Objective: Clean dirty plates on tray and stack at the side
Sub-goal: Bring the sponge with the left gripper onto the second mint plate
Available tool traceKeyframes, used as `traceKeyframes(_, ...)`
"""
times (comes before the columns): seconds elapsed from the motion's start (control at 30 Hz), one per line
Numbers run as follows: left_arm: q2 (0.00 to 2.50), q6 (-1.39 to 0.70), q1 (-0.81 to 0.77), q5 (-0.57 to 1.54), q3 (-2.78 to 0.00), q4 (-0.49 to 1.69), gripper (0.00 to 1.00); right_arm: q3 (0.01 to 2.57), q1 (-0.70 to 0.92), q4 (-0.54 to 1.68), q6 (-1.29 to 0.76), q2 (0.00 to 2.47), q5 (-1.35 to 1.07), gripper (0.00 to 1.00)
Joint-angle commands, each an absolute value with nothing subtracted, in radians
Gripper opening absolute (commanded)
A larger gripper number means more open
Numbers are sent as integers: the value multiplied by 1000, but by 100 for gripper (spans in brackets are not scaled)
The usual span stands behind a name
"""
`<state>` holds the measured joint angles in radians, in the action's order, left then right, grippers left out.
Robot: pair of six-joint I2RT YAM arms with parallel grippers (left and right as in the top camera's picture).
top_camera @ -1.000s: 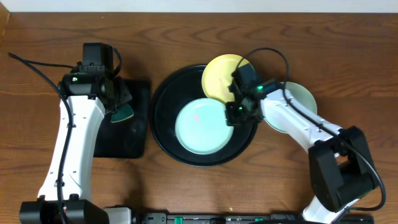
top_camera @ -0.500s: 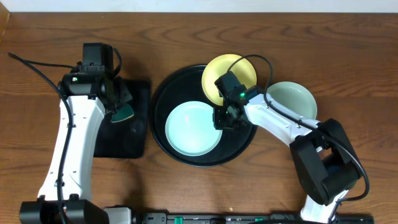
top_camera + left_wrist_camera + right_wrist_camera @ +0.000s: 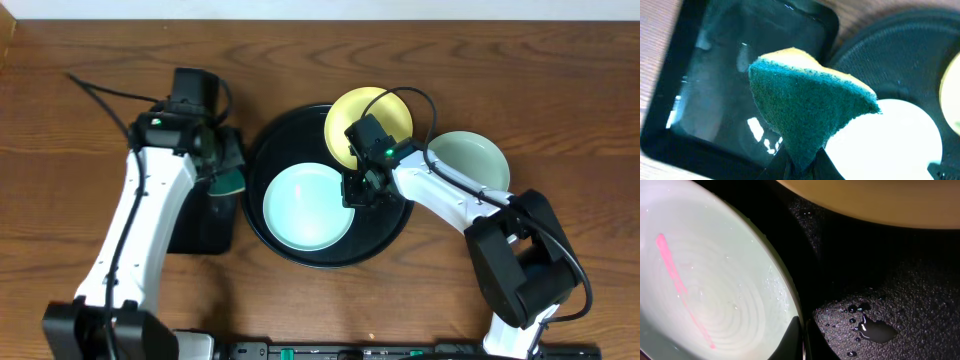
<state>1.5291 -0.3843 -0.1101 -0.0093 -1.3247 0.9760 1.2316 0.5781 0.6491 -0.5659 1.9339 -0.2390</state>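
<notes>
Plates (image 3: pixel 366 112) three; trays two; right hand (image 3: pixel 356 192) pinches mint plate (image 3: pixel 308 207), left hand (image 3: pixel 802 169) clenches sponge (image 3: pixel 810 110)

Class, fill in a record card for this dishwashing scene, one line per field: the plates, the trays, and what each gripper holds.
Round tray: black, wet with droplets
Mint plate: inside the tray, pink streak on it
Yellow plate: overlapping the tray's far rim
Third plate: on the table, right of the tray
Left gripper: shut on sponge, over the small tray's right edge
Right gripper: pinching the mint plate's right rim
</notes>
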Motion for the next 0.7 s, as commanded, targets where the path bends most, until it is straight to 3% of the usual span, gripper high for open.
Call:
traceKeyframes(0.0,1576,-379,-149,44,-1316,974,7,1247,573,646,-565,1950,-248,1)
traceKeyframes(0.33,1711,-500,-301,72,-1275,963,7,1247,573,646,-571,1950,-248,1)
traceKeyframes(0.67,1771,-575,-379,71,-1178,793,7,1247,573,646,-570,1950,-248,1)
